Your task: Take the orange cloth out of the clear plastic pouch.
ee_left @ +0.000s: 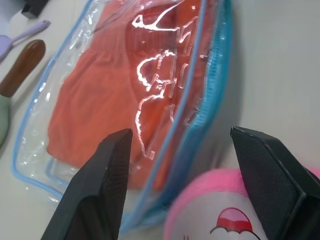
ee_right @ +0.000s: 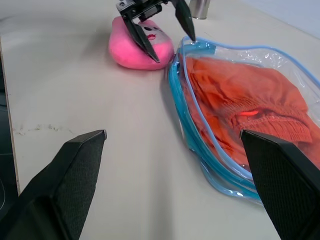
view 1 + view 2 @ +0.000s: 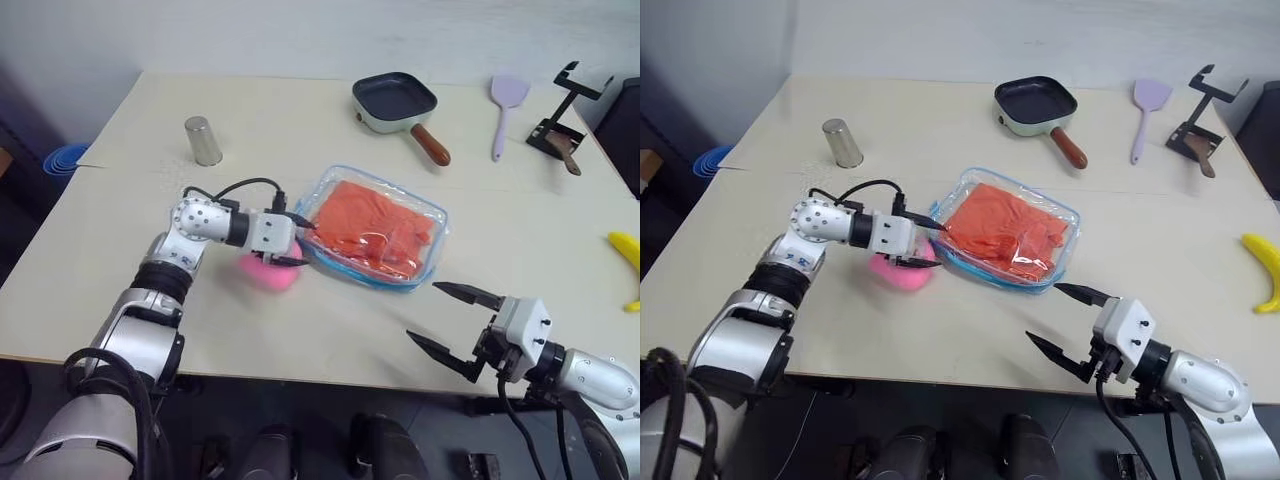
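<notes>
Left end effector (image 3: 300,240), fingers spread, sat at the pouch (image 3: 425,215) end at frame centre; cloth (image 3: 375,230) lay beyond, toward right. Right end effector (image 3: 455,325), spread, farther off.

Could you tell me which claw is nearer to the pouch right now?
The left. The left claw is open at the pouch's near-left corner, above the pink toy; the right claw hangs open, apart from its near edge.

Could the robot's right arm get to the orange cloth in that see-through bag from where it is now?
Probably not directly: bare table leads to the clear plastic pouch, but the orange cloth lies inside it.
</notes>
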`<state>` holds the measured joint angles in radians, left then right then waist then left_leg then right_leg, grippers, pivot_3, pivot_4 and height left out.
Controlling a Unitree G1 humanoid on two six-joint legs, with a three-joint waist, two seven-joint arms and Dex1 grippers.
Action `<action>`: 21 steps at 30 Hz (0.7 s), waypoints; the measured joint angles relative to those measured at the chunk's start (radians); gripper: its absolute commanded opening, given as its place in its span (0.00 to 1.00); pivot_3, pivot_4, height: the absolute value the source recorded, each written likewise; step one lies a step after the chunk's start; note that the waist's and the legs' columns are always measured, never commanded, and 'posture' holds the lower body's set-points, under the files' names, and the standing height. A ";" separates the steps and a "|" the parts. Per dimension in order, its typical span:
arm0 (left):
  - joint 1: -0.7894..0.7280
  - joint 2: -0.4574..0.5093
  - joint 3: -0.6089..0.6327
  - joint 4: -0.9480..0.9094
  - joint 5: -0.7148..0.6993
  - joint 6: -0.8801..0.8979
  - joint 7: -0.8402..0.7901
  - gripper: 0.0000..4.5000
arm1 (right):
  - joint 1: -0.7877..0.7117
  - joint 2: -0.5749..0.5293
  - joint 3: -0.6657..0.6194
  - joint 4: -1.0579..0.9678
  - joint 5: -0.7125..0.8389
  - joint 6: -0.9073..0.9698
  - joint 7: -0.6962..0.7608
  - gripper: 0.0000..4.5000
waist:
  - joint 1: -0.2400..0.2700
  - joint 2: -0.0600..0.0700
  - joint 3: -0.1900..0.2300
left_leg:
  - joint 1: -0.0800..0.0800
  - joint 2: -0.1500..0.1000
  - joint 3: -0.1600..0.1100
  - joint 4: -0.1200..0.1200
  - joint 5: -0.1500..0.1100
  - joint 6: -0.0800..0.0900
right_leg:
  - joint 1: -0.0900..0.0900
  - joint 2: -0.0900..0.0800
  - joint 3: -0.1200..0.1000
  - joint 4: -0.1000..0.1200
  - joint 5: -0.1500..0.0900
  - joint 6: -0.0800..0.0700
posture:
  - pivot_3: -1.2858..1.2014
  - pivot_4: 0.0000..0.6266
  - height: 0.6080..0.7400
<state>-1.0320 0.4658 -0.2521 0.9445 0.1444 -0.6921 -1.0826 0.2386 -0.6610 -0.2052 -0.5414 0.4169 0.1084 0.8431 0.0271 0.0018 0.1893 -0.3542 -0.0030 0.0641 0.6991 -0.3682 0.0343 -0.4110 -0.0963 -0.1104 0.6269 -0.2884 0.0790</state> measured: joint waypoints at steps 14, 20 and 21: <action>-0.062 -0.030 -0.043 0.123 0.092 -0.069 0.039 0.22 | 0.017 0.001 0.000 0.000 -0.013 -0.005 -0.008 1.00 | -0.001 0.000 0.000 | 0.000 0.000 0.001 0.000 0.000 0.000 | 0.000 0.000 -0.002 0.000 0.000 0.000 | 0.52 0.24 1.00; -0.077 -0.035 -0.043 0.124 0.088 -0.065 -0.032 0.22 | 0.018 0.001 0.000 0.000 -0.014 -0.012 -0.008 1.00 | -0.001 0.000 0.000 | 0.000 0.000 0.001 0.000 0.000 0.000 | 0.000 0.000 -0.004 0.000 0.000 0.000 | 0.52 0.24 1.00; -0.082 -0.037 -0.042 0.124 0.085 -0.050 -0.047 0.26 | 0.018 0.001 0.000 0.000 -0.014 -0.012 -0.008 1.00 | -0.001 0.000 0.000 | 0.000 0.000 0.001 0.000 0.000 0.000 | 0.000 0.000 -0.005 0.000 0.000 0.000 | 0.52 0.24 1.00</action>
<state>-1.1141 0.4286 -0.2942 1.0688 0.2290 -0.7419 -1.1292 0.2568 -0.6605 -0.2052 -0.5414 0.4032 0.0967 0.8349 0.0258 0.0017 0.1893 -0.3541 -0.0028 0.0650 0.6990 -0.3681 0.0344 -0.4112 -0.0958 -0.1156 0.6269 -0.2882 0.0793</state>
